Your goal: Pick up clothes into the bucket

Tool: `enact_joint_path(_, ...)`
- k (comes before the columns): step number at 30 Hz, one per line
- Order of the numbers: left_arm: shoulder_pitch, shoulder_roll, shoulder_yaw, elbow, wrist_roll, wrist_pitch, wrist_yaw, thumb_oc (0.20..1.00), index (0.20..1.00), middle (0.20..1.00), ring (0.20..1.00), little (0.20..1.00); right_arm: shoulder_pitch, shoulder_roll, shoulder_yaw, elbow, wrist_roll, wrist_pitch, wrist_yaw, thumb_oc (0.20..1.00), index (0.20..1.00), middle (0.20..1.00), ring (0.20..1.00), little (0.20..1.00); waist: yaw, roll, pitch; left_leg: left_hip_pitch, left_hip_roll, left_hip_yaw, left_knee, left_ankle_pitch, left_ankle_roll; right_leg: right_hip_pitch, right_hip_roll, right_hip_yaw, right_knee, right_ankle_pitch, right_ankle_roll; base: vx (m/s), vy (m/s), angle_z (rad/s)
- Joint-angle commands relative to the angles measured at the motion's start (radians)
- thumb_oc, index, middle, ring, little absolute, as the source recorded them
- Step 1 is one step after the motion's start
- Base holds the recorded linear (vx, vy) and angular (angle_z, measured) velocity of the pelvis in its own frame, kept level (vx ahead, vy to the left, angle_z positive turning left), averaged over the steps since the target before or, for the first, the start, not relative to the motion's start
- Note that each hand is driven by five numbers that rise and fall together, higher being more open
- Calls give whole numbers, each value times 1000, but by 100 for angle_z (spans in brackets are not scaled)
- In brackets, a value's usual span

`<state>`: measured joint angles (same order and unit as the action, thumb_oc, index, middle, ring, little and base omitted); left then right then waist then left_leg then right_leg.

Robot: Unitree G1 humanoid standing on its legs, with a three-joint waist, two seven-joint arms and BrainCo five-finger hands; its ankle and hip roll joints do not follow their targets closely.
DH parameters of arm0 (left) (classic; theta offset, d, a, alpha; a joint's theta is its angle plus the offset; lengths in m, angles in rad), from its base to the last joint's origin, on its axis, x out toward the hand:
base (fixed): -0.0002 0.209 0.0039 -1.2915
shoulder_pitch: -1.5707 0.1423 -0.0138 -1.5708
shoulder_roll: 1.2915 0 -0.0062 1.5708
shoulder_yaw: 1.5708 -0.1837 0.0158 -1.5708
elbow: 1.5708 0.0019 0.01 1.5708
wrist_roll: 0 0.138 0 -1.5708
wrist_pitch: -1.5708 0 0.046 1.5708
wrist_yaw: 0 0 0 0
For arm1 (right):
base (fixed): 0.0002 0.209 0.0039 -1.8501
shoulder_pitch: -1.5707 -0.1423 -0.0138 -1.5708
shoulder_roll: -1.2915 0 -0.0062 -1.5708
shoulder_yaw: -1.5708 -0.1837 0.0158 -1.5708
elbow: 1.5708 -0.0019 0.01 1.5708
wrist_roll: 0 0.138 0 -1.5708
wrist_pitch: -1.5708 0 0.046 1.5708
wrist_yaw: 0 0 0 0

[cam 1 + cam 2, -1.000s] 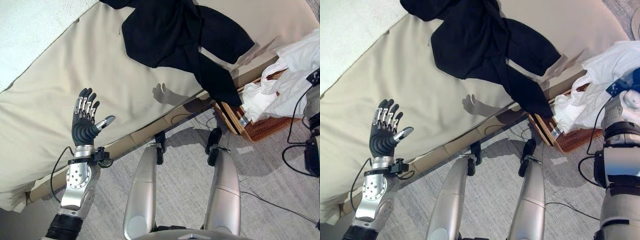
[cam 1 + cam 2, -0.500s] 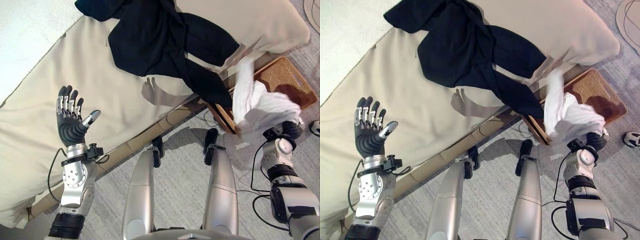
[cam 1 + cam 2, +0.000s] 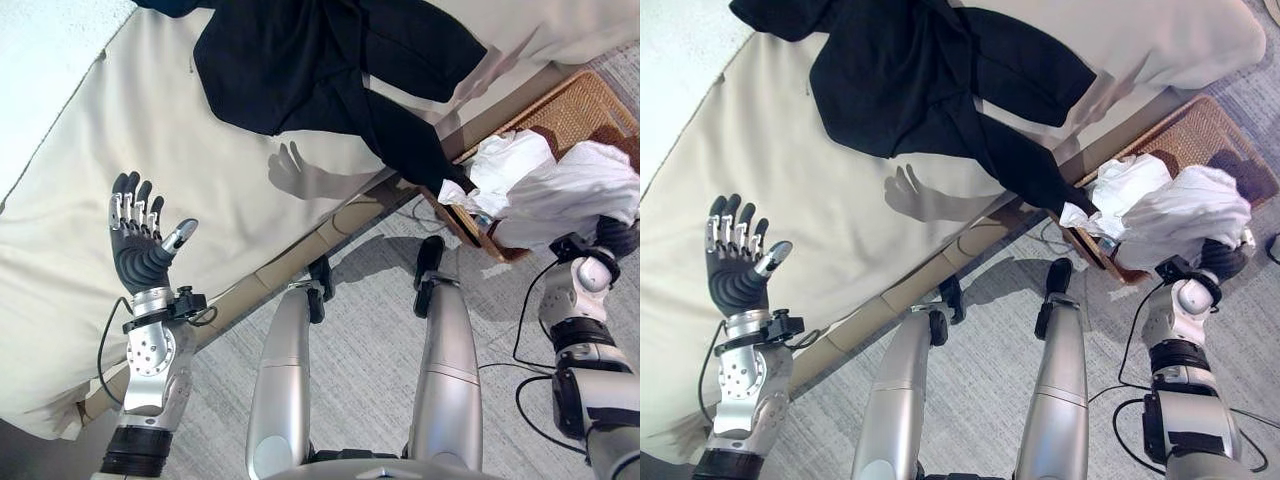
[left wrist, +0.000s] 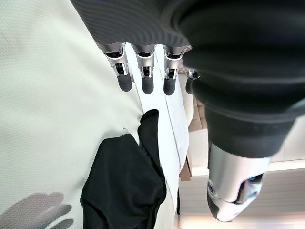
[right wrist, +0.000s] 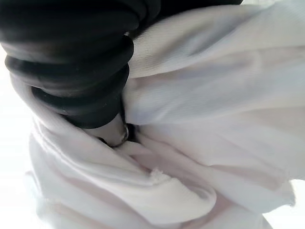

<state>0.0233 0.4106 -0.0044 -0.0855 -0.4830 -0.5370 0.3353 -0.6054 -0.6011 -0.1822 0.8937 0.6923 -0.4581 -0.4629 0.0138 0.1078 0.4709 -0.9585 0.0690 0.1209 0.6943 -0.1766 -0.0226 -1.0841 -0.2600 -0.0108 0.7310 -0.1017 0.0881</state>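
Observation:
A white cloth point(image 3: 560, 190) is bunched over the near part of a brown wicker basket point(image 3: 575, 105) on the floor beside the bed. My right hand point(image 3: 1220, 262) is under the cloth's near edge. In the right wrist view the cloth point(image 5: 205, 119) gathers tightly round that hand point(image 5: 71, 62), which is shut on it. A black garment point(image 3: 330, 70) lies spread on the beige bed point(image 3: 150, 130), one sleeve hanging over the edge towards the basket. My left hand point(image 3: 140, 255) is raised over the bed, open, its fingers point(image 4: 145, 78) straight and holding nothing.
The bed's wooden base edge point(image 3: 300, 255) runs diagonally just in front of me. Grey carpet point(image 3: 370, 340) covers the floor between the bed and the basket. A white blanket point(image 3: 40, 60) lies on the bed at the far left.
The whole picture has shifted, so the camera moved. My right hand has lowered the white cloth over the near part of the basket. The left hand stays raised.

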Motion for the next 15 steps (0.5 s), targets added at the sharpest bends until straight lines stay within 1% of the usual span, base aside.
enact_joint_path(1, 33, 7, 79, -58, 45, -70, 7, 1000, 1000, 1000, 1000, 1000, -39, -102, 24, -71, -49, -74, -33, 200, 200, 200, 200, 200, -26, 18, -50, -35, 20, -59, -64, 59, -52, 30, -16, 32, -64, 34, 65, -2, -25, -3)
enact_joint_path(3, 35, 8, 79, -60, 43, -72, 5, 1000, 1000, 1000, 1000, 1000, -50, -110, 28, -72, -54, -75, -37, 200, 200, 200, 200, 200, -25, 18, -50, -37, 21, -60, -67, 60, -52, 29, -16, 32, -66, 35, 65, 0, 0, 0)
enact_joint_path(4, 38, 10, 76, -66, 37, -74, 1, 1000, 1000, 1000, 1000, 1000, -85, -138, 41, -57, -59, -74, -43, 200, 200, 200, 200, 200, -20, 18, -56, -40, 22, -61, -74, 64, -54, 25, -15, 28, -68, 37, 66, 0, 0, 0)
enact_joint_path(5, 39, 12, 75, -68, 37, -73, 0, 1000, 1000, 1000, 1000, 1000, -98, -147, 45, -55, -57, -73, -44, 200, 200, 200, 200, 200, -19, 18, -58, -41, 23, -63, -80, 67, -55, 23, -15, 26, -69, 36, 67, -78, -28, 0)
enact_joint_path(6, 40, 10, 80, -73, 37, -74, 4, 1000, 1000, 1000, 1000, 1000, -107, -151, 52, -80, -68, -80, -55, 200, 200, 200, 200, 200, -21, 16, -54, -53, 22, -60, -93, 101, -49, 12, -14, 25, -83, 69, 60, 0, 0, 0)
enact_joint_path(7, 40, 10, 82, -78, 41, -71, 5, 1000, 1000, 1000, 1000, 1000, -103, -145, 51, -104, -76, -82, -64, 200, 200, 200, 200, 200, -21, 15, -62, -43, 24, -66, -93, 72, -57, 19, -13, 25, -74, 38, 67, 0, 0, 0)
enact_joint_path(9, 32, 16, 72, -73, 41, -77, 4, 1000, 1000, 1000, 1000, 1000, -130, -160, 60, -66, -61, -86, -61, 200, 200, 200, 200, 200, -16, 17, -65, -50, 24, -69, -99, 79, -59, 14, -14, 23, -77, 39, 66, 55, -22, 2)
enact_joint_path(10, 33, 19, 67, -75, 36, -80, 3, 1000, 1000, 1000, 1000, 1000, -147, -163, 70, -41, -49, -83, -60, 200, 200, 200, 200, 200, -12, 18, -65, -53, 23, -71, -92, 73, -60, 10, -14, 24, -68, 32, 66, -77, -17, 3)
enact_joint_path(11, 35, 19, 66, -82, 35, -79, 3, 1000, 1000, 1000, 1000, 1000, -154, -158, 75, -30, -46, -80, -58, 200, 200, 200, 200, 200, -13, 19, -57, -70, 22, -68, -94, 103, -54, -4, -14, 24, -73, 60, 59, 12, -21, 4)
enact_joint_path(12, 42, 18, 67, -85, 35, -77, 5, 956, 956, 956, 956, 956, -149, -150, 80, -25, -45, -75, -57, 200, 200, 200, 200, 200, -12, 20, -62, -65, 22, -73, -85, 71, -60, 0, -11, 26, -58, 28, 63, 0, 0, 0)
enact_joint_path(15, 44, 17, 59, -94, 34, -74, 4, 959, 959, 959, 959, 959, -153, -123, 87, 35, -25, -62, -49, 200, 200, 200, 200, 200, -10, 27, -53, -94, 17, -77, -54, 64, -60, -26, -8, 30, -26, 18, 58, 31, -13, 2)
